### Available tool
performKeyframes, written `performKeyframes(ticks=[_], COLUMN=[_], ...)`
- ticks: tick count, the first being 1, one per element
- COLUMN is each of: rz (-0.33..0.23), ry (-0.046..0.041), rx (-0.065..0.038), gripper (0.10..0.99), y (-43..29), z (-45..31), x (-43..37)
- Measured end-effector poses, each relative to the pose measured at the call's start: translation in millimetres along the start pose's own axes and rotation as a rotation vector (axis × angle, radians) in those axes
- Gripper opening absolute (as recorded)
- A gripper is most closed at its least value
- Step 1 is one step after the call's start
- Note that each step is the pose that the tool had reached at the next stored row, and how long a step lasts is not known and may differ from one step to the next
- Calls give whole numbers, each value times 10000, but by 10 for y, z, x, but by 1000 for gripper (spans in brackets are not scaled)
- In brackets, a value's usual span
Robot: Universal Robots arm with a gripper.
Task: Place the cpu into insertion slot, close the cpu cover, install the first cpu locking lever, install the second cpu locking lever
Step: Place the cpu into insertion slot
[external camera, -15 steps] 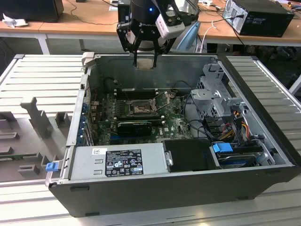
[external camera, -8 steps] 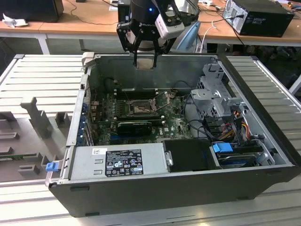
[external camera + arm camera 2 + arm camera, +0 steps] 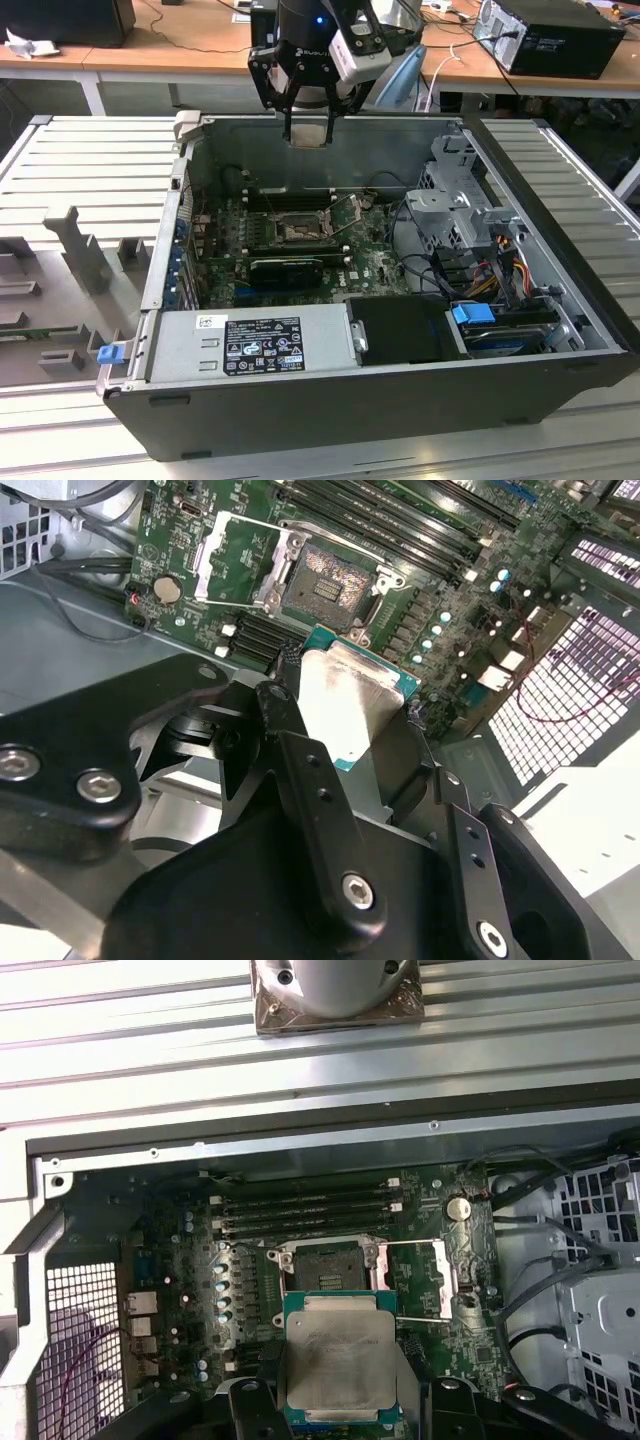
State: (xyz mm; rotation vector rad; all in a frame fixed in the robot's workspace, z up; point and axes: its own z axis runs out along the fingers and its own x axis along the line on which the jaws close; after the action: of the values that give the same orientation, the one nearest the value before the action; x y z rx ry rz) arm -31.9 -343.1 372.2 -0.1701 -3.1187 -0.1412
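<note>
Gripper: the gripper was clamped on the cpu, one finger on each of two opposite edges. It hung above the far wall of the open computer case in the exterior view.

Cpu: up in the air in the gripper's hold, not touching the board. The dull metal top faced the first wrist camera, with the green rim peeking out around it.

Insertion slot: the insertion slot sat bare on the green board, dark centre showing and nothing seated in it. It was just beside the long black memory slots.

Cpu cover: the cpu cover was flipped open and lying off to one side of the slot, so the opening was clear.

The bit that matters: the slot lay below the gripper and further into the case. In the exterior view it was lower and nearer the camera than the chip, and the two were well apart. In the first wrist view the chip's edges ran roughly square with the slot's rim, so I'd guess it needed little twist — mostly travel in and down.

Progress: looked like step one was underway, with the chip picked up but not placed and the cover not yet closed.

Surroundings: the case sat on a ribbed grey table.
</note>
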Motion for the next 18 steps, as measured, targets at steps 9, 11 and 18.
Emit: performKeyframes(ticks=[9,11,18], rz=[239,327,676], ry=[-21,-30,-61], rx=[-5,-8,-13], gripper=[529,529,529], y=[0,0,0], z=[0,0,0], x=[0,0,0])
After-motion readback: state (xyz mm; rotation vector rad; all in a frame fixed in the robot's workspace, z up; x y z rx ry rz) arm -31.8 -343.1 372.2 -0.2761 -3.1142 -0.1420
